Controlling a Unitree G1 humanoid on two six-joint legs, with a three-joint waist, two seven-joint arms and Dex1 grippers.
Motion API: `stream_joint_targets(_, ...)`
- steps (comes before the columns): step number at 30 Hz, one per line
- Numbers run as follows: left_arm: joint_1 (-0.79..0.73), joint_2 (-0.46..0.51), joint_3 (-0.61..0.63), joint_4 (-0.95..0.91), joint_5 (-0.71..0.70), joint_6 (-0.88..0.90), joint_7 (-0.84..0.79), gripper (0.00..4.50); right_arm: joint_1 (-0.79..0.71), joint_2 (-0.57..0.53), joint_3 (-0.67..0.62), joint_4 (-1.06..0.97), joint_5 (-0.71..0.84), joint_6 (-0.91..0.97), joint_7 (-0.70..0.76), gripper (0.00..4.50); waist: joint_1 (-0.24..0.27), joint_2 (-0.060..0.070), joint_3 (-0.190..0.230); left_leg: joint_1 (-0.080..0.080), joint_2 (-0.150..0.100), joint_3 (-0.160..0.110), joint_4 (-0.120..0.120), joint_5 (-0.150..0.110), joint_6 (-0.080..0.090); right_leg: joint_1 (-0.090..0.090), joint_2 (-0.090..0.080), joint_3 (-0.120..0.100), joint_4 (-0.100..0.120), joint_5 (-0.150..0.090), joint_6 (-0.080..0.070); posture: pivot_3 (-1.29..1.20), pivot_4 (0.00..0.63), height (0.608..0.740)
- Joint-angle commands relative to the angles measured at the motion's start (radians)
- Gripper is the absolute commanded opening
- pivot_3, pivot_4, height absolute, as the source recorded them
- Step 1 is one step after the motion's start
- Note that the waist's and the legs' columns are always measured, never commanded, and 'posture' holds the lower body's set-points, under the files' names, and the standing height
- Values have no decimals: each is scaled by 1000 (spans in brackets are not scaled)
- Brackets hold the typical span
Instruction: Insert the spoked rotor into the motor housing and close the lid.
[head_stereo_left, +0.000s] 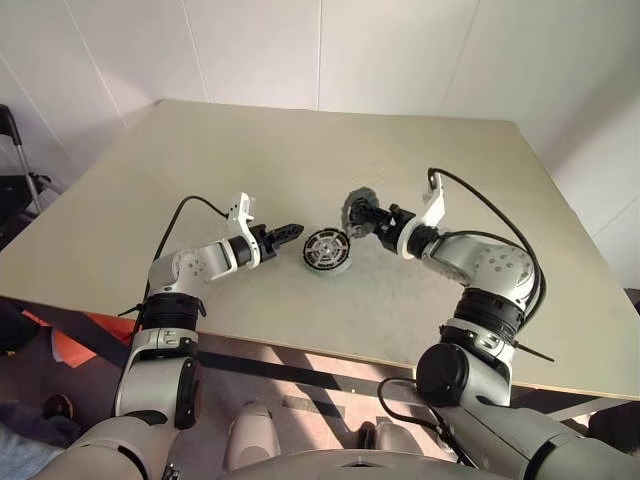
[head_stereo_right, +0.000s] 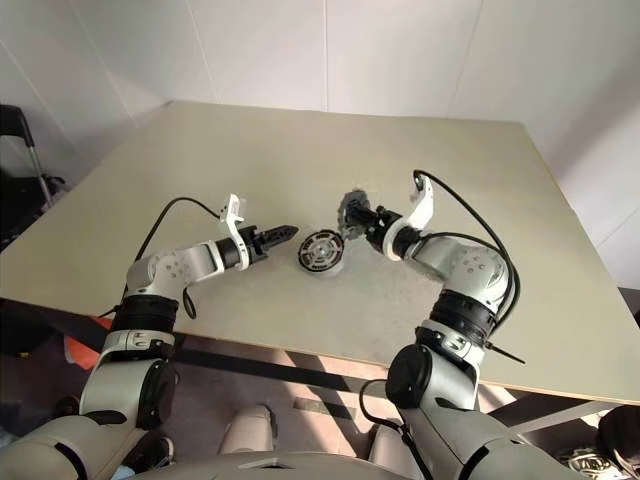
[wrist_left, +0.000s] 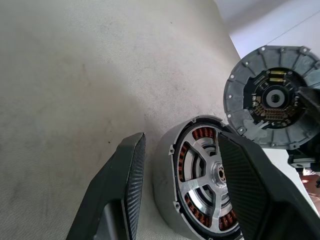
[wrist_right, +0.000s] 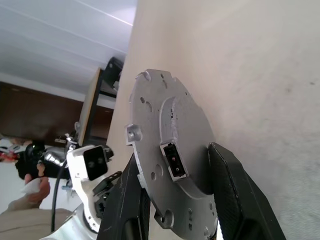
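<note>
From my head view, the left end effector (head_stereo_left: 290, 233) sits low over the counter (head_stereo_left: 300, 150), its two black fingers (wrist_left: 125, 185) standing apart and empty, tips pointing toward 3 o'clock. Just beyond those tips, the motor housing (head_stereo_left: 327, 250) rests on the counter near the middle of my view. On my left wrist view I can see the spoked rotor (wrist_left: 202, 185) already seated inside it, silvery spokes and centre hub facing outward, with copper-red windings showing around the rim; one finger overlaps the housing there, and I cannot tell whether it touches.

At about 1 o'clock from the housing, close by but apart and raised off the counter, the right end effector (head_stereo_left: 362, 213) is clamped on the lid (head_stereo_left: 356, 210), holding it on edge. My right wrist view shows the lid (wrist_right: 165, 165) pinched between the two fingers, its plain grey back with a small rectangular connector facing the camera. Its inner face, with a dark centre and bumpy edge, is turned toward the left wrist camera.
</note>
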Motion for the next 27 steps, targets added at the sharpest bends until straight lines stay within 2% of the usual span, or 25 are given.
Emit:
stream_joint_targets(1, -15, 3, 1, -6, 5, -13, -12, 2444, -29, 4, 38, -70, 72, 16, 18, 1957, 0, 0, 0, 0, 0, 0, 0, 0, 0, 0, 0, 0, 0, 0, 0, 0, 0, 740)
stream_joint_targets(17, -15, 17, 24, 0, 14, -19, -8, 2444, 52, -63, 230, -58, 39, -58, 27, 1957, -1, 0, 0, -1, 0, 0, -1, 0, 0, -1, 0, 0, 0, 0, 0, 0, 0, 740)
stream_joint_targets(26, -17, 18, 23, 7, 18, -17, -8, 2444, 106, -132, 381, -139, 31, -144, 114, 1957, -1, 0, 0, -1, 0, 0, -1, 0, 0, -1, 0, 0, -1, 0, 0, 0, 0, 740)
stream_joint_targets(27, -21, 18, 22, 13, 20, -18, -8, 2444, 118, -154, 426, -169, 16, -156, 130, 1957, -1, 0, 0, -1, 0, 0, -1, 0, 0, -1, 0, 0, -1, 0, 0, 0, 0, 740)
